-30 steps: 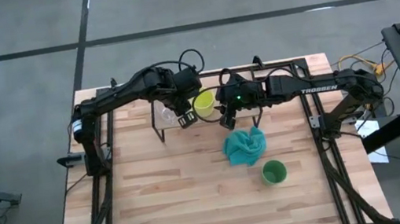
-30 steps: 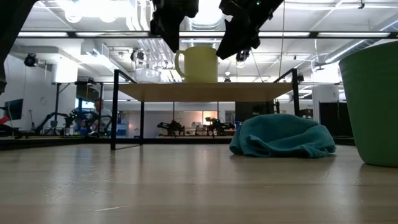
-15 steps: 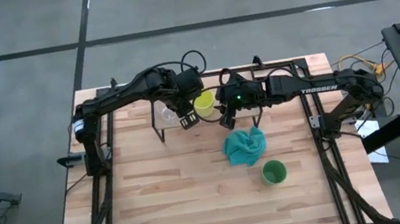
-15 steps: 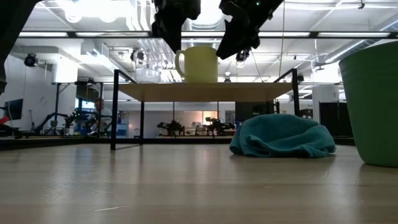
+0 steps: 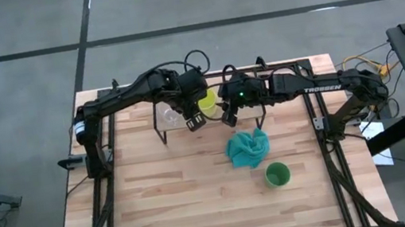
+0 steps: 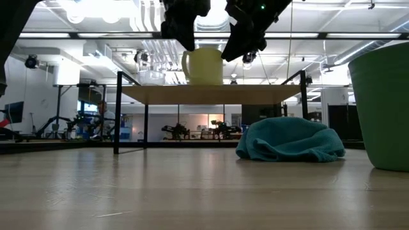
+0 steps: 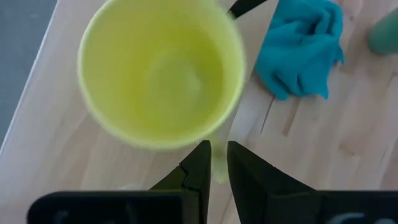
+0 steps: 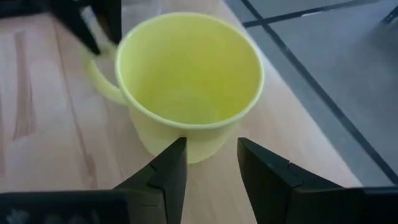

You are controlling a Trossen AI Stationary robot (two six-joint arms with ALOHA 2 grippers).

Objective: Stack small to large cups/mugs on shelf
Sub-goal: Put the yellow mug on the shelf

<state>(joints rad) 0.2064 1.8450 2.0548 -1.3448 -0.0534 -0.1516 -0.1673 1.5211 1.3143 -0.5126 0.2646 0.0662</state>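
We see a crumpled teal cloth [image 5: 247, 148] lying on the light-wood tabletop [image 5: 169, 215], right of its middle and well in from every edge. Beyond the table's far edge, the grey floor [image 5: 13, 85] carries dark seam lines.

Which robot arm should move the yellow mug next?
Probably the left. Its hand is pinched on the yellow mug's handle, while the right hand hangs open beside it on the shelf.
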